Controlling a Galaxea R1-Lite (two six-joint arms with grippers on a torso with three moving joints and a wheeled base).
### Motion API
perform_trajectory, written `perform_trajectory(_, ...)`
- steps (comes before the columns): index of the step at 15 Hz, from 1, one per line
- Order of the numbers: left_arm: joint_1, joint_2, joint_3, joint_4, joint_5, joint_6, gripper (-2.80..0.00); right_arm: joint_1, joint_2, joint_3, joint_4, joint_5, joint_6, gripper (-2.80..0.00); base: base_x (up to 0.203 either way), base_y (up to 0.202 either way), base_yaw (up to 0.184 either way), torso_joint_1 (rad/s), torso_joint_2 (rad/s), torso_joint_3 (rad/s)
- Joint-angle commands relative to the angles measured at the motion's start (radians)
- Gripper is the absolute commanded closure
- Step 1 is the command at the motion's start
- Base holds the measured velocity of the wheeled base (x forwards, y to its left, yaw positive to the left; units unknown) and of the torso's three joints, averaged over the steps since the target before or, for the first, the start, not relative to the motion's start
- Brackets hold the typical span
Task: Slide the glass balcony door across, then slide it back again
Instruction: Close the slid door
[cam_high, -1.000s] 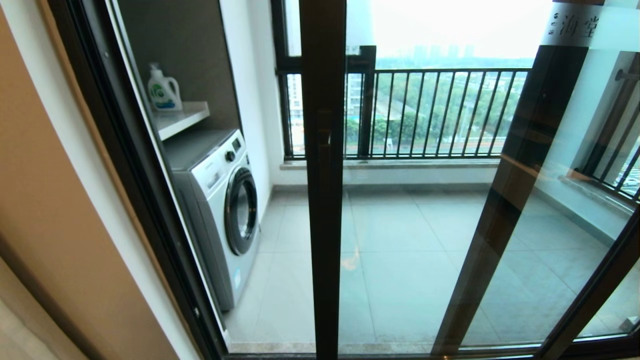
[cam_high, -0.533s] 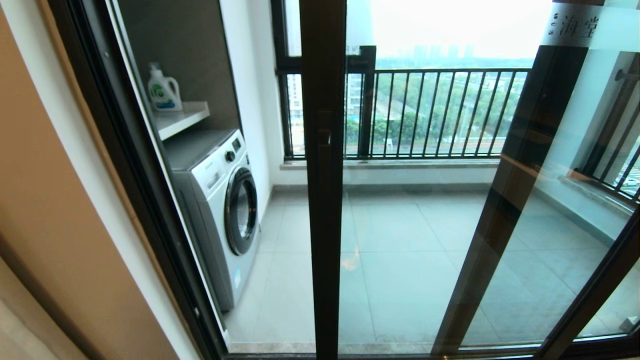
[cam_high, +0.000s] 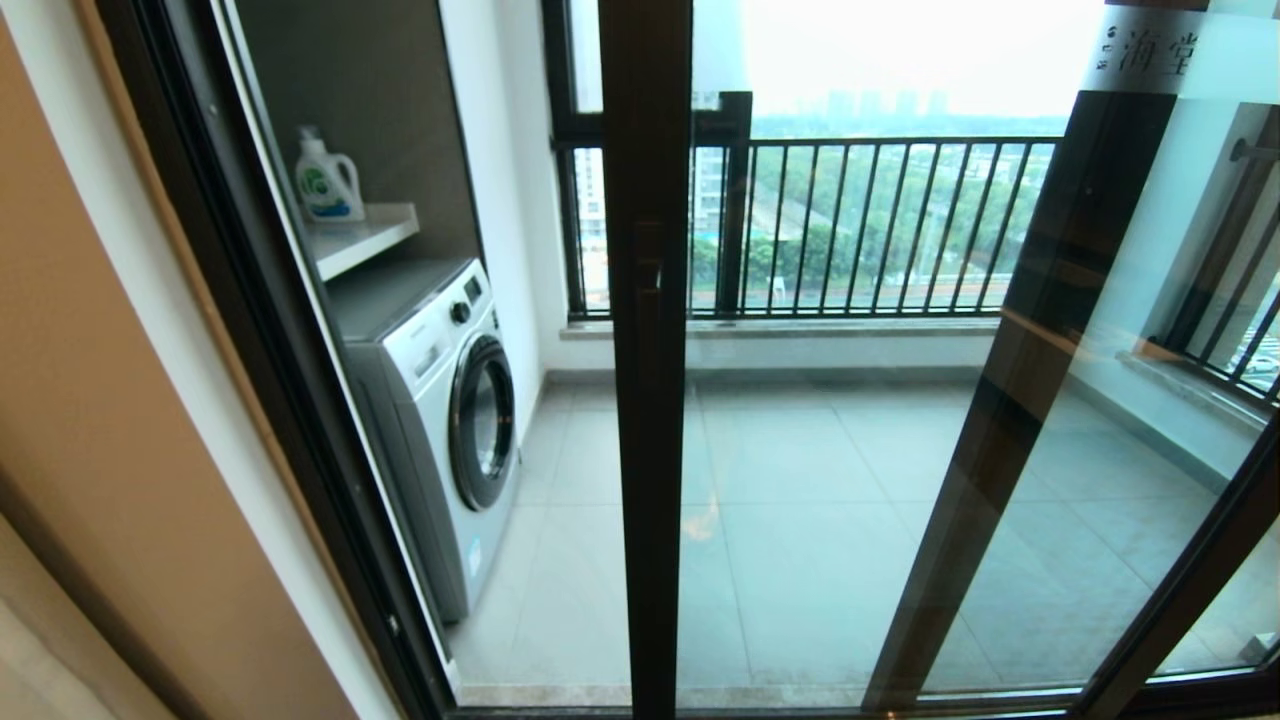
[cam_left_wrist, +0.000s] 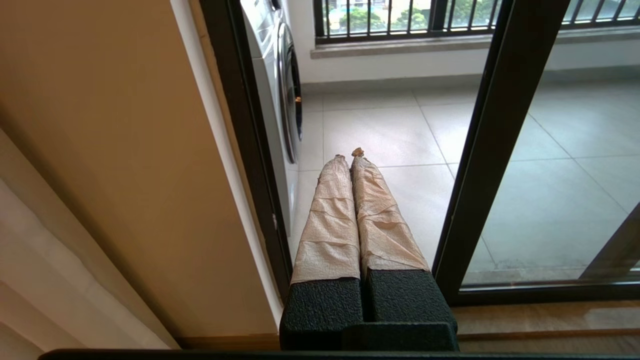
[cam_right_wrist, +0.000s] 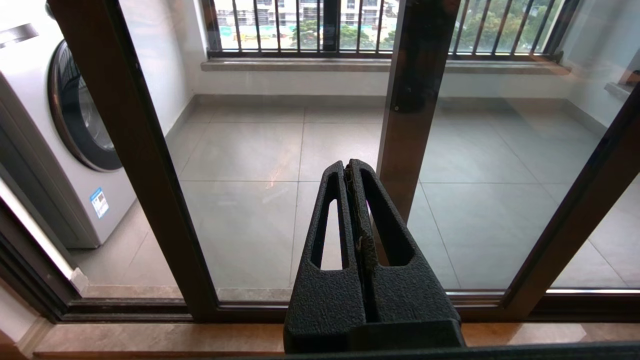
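Glass balcony door (cam_high: 840, 450) in smooth dark brown metal frame, tape-wrapped left pincer (cam_left_wrist: 348, 156) clenched, black textured right pincer (cam_right_wrist: 348, 167) clenched

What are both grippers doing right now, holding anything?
Left gripper: fingers shut, holding nothing, short of the glass balcony door.
Right gripper: fingers shut, holding nothing, also off the door.

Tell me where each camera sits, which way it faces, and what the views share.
Head: high up, looking down through the glass balcony door; no arm shows.
Left wrist: low, behind the shut left pincer, aimed at the gap beside the washing machine.
Right wrist: low, behind the shut right pincer, facing the glass.
All share door and machine.
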Motion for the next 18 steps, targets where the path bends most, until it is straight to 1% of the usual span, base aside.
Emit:
perform_trajectory(1,0.000,0.002,-0.002,-0.003,-0.001,0.005,0.00,0.000,0.002,0.009,-0.001,0.001,-0.001,0.00,0.000,0.000,0.000,0.000,0.00,0.000)
perform_trajectory(2,0.000,0.004,-0.010,0.002,-0.003,0.025,0.00,0.000,0.002,0.009,-0.001,0.001,-0.001,0.00,0.000,0.000,0.000,0.000,0.00,0.000)
perform_trajectory(3,0.000,0.023,-0.043,0.009,-0.013,0.041,0.00,0.000,0.002,0.009,-0.001,0.001,-0.001,0.00,0.000,0.000,0.000,0.000,0.00,0.000)
perform_trajectory(4,0.000,0.063,-0.091,0.018,-0.020,0.045,0.00,0.000,0.002,0.009,-0.001,0.001,-0.001,0.00,0.000,0.000,0.000,0.000,0.00,0.000)
perform_trajectory(5,0.000,0.137,-0.166,0.022,-0.026,0.038,0.00,0.000,0.002,0.009,-0.001,0.001,-0.001,0.00,0.000,0.000,0.000,0.000,0.00,0.000)
perform_trajectory(6,-0.002,0.226,-0.249,0.017,-0.035,0.015,0.00,0.000,0.002,0.009,-0.001,0.001,-0.001,0.00,0.000,0.000,0.000,0.000,0.00,0.000)
perform_trajectory(7,-0.012,0.312,-0.311,-0.009,-0.064,-0.003,0.00,0.000,0.002,0.009,-0.001,0.001,-0.001,0.00,0.000,0.000,0.000,0.000,0.00,0.000)
perform_trajectory(9,-0.038,0.534,-0.377,-0.138,-0.163,-0.016,0.00,0.000,0.002,0.009,-0.001,0.001,-0.001,0.00,0.000,0.000,0.000,0.000,0.00,0.000)
perform_trajectory(11,-0.060,0.805,-0.427,-0.319,-0.223,-0.021,0.00,0.000,0.002,0.009,-0.001,0.001,-0.001,0.00,0.000,0.000,0.000,0.000,0.00,0.000)
perform_trajectory(12,-0.084,0.955,-0.463,-0.411,-0.239,-0.022,0.00,0.000,0.002,0.009,-0.001,0.001,-0.001,0.00,0.000,0.000,0.000,0.000,0.00,0.000)
perform_trajectory(13,-0.110,1.098,-0.511,-0.495,-0.250,-0.024,0.00,0.000,0.002,0.009,-0.001,0.001,-0.001,0.00,0.000,0.000,0.000,0.000,0.00,0.000)
perform_trajectory(15,-0.191,1.335,-0.633,-0.620,-0.262,-0.036,0.00,0.000,0.002,0.009,-0.001,0.001,-0.001,0.00,0.000,0.000,0.000,0.000,0.00,0.000)
perform_trajectory(17,-0.287,1.515,-0.791,-0.697,-0.253,-0.060,0.00,0.000,0.002,0.009,-0.001,0.001,-0.001,0.00,0.000,0.000,0.000,0.000,0.00,0.000)
perform_trajectory(18,-0.324,1.595,-0.874,-0.719,-0.233,-0.069,0.00,0.000,0.002,0.009,-0.001,-0.001,-0.001,0.00,0.000,0.000,0.000,0.000,0.00,0.000)
